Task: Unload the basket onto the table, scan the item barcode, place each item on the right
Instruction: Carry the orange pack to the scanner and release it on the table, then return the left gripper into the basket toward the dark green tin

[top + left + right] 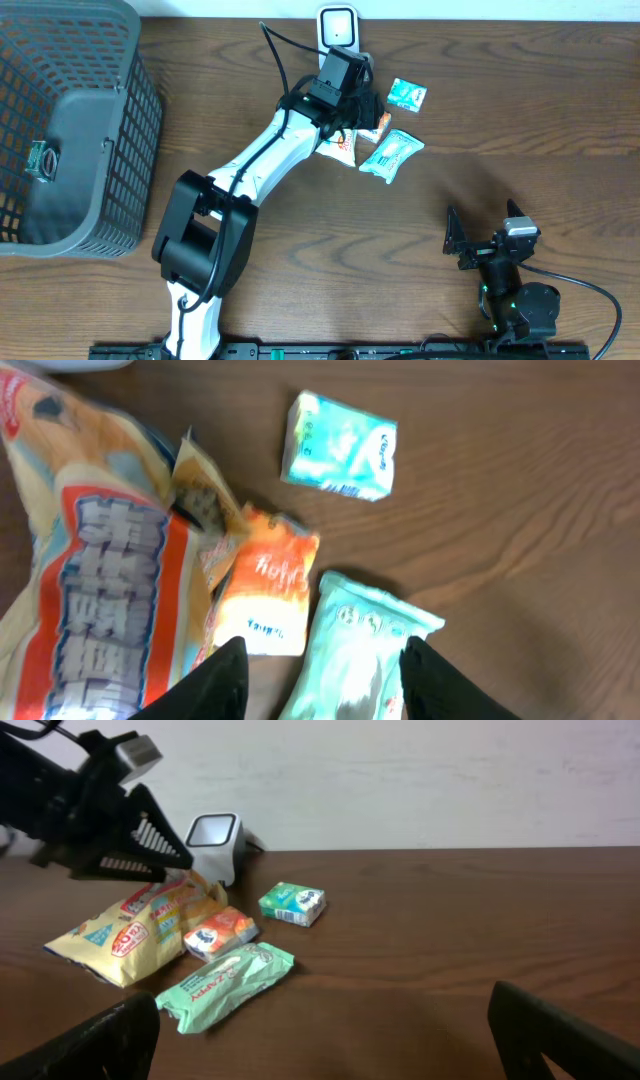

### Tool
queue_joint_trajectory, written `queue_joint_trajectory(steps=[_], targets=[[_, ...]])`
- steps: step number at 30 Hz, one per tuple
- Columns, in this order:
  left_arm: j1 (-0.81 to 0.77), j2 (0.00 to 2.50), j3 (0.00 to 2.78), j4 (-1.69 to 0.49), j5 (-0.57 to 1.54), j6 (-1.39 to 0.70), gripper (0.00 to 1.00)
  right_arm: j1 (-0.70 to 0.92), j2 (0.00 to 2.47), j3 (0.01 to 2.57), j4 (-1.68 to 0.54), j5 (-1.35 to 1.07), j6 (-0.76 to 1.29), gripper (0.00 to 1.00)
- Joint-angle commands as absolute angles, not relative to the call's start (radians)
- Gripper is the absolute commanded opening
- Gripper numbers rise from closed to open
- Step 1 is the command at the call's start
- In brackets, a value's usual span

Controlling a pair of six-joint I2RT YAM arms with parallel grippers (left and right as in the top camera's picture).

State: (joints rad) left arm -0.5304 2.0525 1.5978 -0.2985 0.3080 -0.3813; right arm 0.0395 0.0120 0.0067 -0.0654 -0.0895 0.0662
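My left gripper (365, 108) hovers over a cluster of packets in front of the white barcode scanner (338, 27). In the left wrist view its jaws (322, 660) stand open, with the near end of a mint-green packet (355, 645) lying on the table between them and a gap on the left side. A large yellow-orange snack bag (90, 560) lies to the left, a small orange packet (268, 585) beside it, and a teal box (340, 445) farther off. My right gripper (330, 1025) rests wide open and empty at the front right (485, 228).
A grey plastic basket (70, 130) fills the left end of the table, with a small item (40, 160) inside it. The left arm (260, 160) stretches diagonally across the middle. The arm's own cable runs beside it.
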Motion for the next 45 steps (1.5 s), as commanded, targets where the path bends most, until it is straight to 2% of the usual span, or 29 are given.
queue_joint_trajectory(steps=[1,6,8,11,19,27,37,42,45], targets=[[-0.530,1.959,1.600,-0.355,0.278,-0.356,0.46,0.037,0.007,0.006,-0.070,-0.085,0.054,0.99],[-0.530,1.880,1.600,-0.499,0.188,-0.355,0.48,0.037,0.007,0.006,-0.070,-0.084,0.054,0.99],[-0.530,1.854,1.600,-0.551,0.148,-0.352,0.55,0.037,0.007,0.006,-0.070,-0.084,0.054,0.99],[-0.530,1.824,1.600,-0.638,0.048,-0.348,0.60,0.037,0.007,0.006,-0.070,-0.084,0.054,0.99],[-0.529,1.810,1.600,-0.790,-0.228,-0.343,0.68,0.037,0.007,0.006,-0.070,-0.085,0.054,0.99],[-0.529,1.773,1.600,-0.852,-0.229,-0.284,0.70,0.037,0.007,0.006,-0.070,-0.084,0.054,0.99],[-0.509,1.534,1.600,-0.859,-0.229,-0.221,0.71,0.037,0.007,0.006,-0.070,-0.085,0.054,0.99],[-0.392,1.380,1.600,-0.863,-0.229,-0.210,0.71,0.037,0.007,0.006,-0.070,-0.084,0.054,0.99],[-0.262,1.288,1.600,-0.870,-0.230,-0.210,0.71,0.037,0.007,0.006,-0.070,-0.084,0.054,0.99]])
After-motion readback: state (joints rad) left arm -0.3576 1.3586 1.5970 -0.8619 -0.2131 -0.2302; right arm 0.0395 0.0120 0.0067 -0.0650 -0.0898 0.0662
